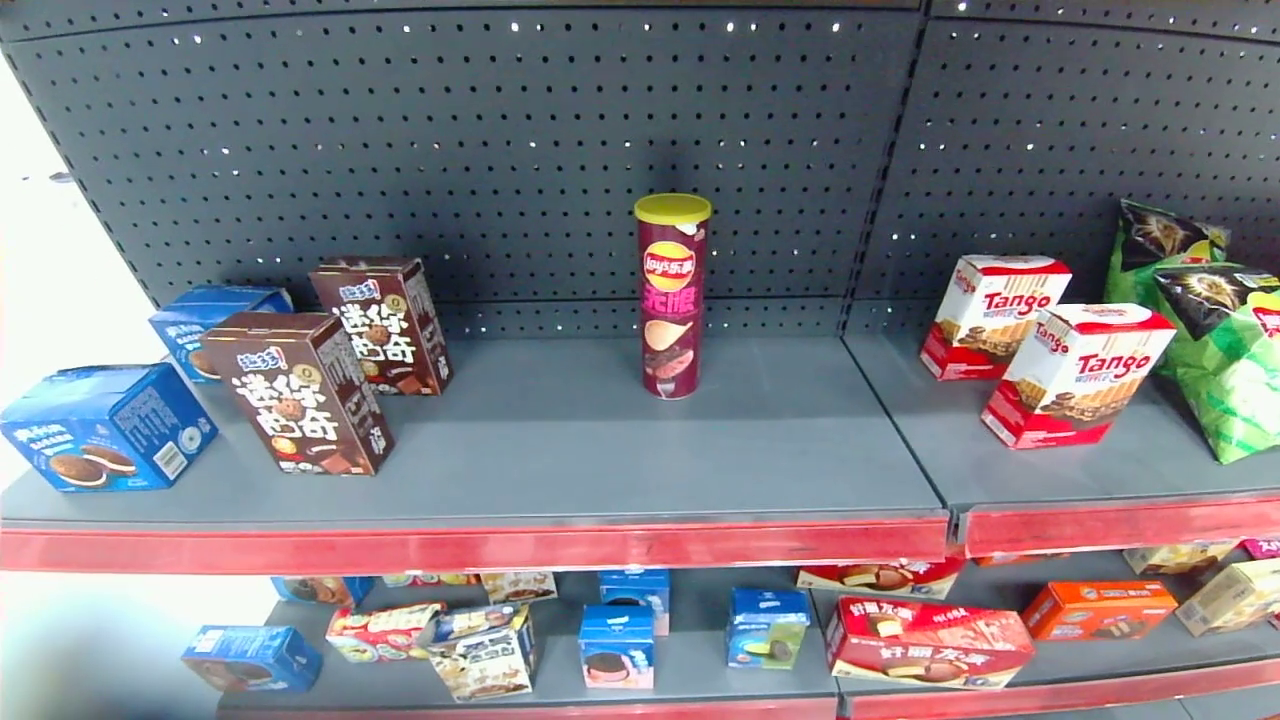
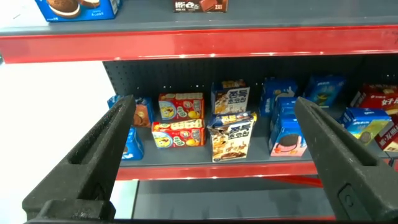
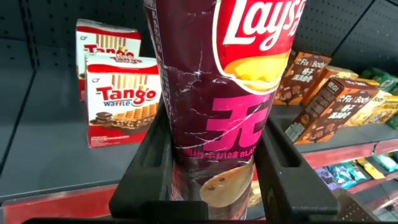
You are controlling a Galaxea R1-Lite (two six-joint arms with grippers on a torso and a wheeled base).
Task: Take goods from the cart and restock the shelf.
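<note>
Squarely inside the right claw (image 3: 216, 124), the purple chip can (image 3: 211, 68) stands pinched upright

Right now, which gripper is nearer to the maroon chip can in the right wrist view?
Right. The right gripper is shut around the maroon chip can; the left gripper is open and empty, facing the lower shelf.

A chip can (image 1: 672, 295) stands in the middle of the shelf board (image 1: 560, 450), nearer its back edge. Left of it stand two cookie boxes (image 1: 300, 390), then two biscuit boxes (image 1: 105, 425) at the left edge. On the neighbouring board (image 1: 1130, 470), wafer boxes (image 1: 1075, 372) stand left of snack bags (image 1: 1215, 350).
</note>
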